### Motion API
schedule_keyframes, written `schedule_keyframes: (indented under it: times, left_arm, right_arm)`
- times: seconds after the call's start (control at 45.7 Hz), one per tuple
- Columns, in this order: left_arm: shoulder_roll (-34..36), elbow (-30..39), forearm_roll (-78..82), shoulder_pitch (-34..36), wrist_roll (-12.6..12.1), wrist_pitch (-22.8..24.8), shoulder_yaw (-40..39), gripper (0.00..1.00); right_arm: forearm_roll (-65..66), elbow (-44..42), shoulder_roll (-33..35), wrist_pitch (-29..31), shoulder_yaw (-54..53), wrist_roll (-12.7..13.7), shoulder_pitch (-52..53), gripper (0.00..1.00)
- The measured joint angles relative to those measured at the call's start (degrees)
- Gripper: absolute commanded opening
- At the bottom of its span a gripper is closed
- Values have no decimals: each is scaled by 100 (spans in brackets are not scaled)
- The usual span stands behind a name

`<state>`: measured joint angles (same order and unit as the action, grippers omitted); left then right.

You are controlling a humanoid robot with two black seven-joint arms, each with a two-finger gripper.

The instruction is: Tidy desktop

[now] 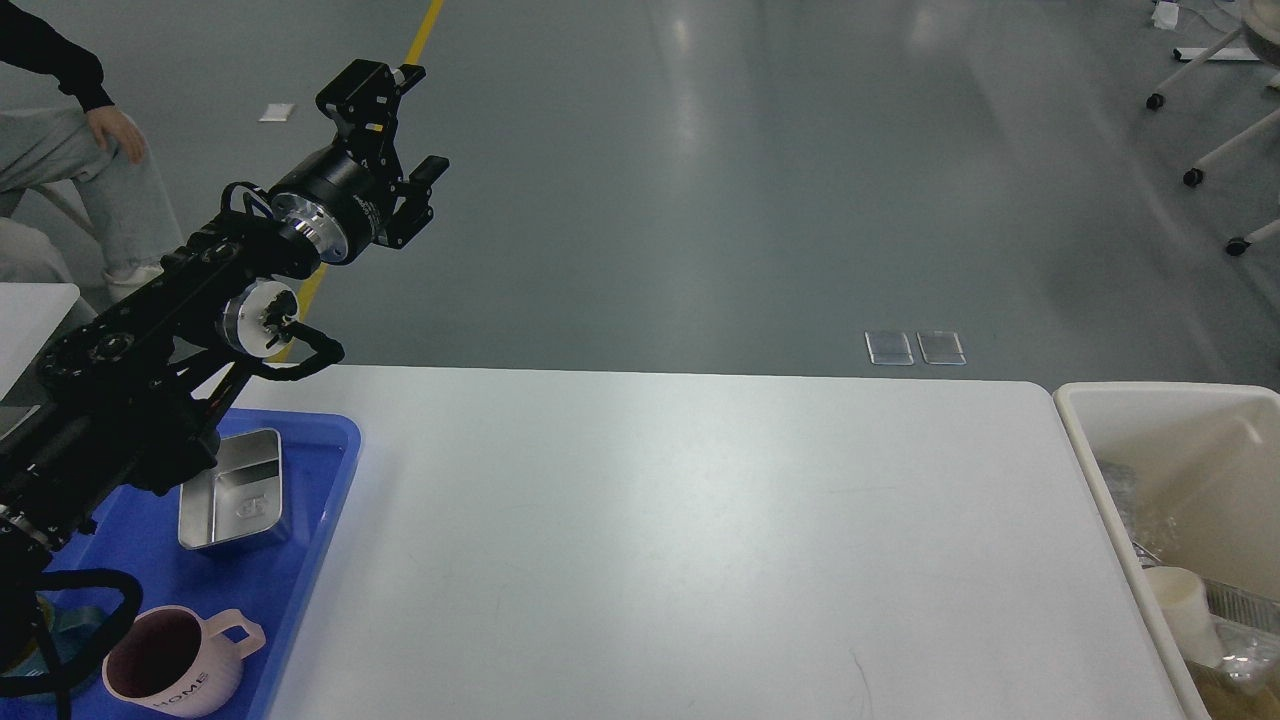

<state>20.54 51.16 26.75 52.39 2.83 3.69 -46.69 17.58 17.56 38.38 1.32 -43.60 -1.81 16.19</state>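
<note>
The desktop (680,520) is a large white tabletop with rounded corners filling the lower half of the head view. My left gripper (422,118) is raised high over the floor beyond the desktop's far-left corner. It is open and nothing sits between its fingers. My right gripper is out of view.
A blue tray (315,520) at the left holds a steel rectangular dish (235,490) and a pink mug (170,660). A cream bin (1150,420) at the right holds a paper cup (1185,610) and foil trays (1245,600). A seated person (90,150) is at the far left.
</note>
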Motion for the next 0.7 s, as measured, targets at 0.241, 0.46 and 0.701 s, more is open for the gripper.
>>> schedule_keyframes:
  times: [0.241, 0.46, 0.701]
  left_arm:
    - [-2, -1, -3, -1, -6, -144, -75, 96]
    - [-61, -103, -197, -113, 496, -144, -312, 96]
    - [-587, -862, -1350, -191, 923, -77, -735, 96]
  right_arm:
    - [-5, 8, -28, -13, -557, 0, 112, 100]
    - [-3, 52, -309, -10, -690, -5, 994, 100]
    - [-114, 79, -1112, 0, -1234, -8, 2106, 100]
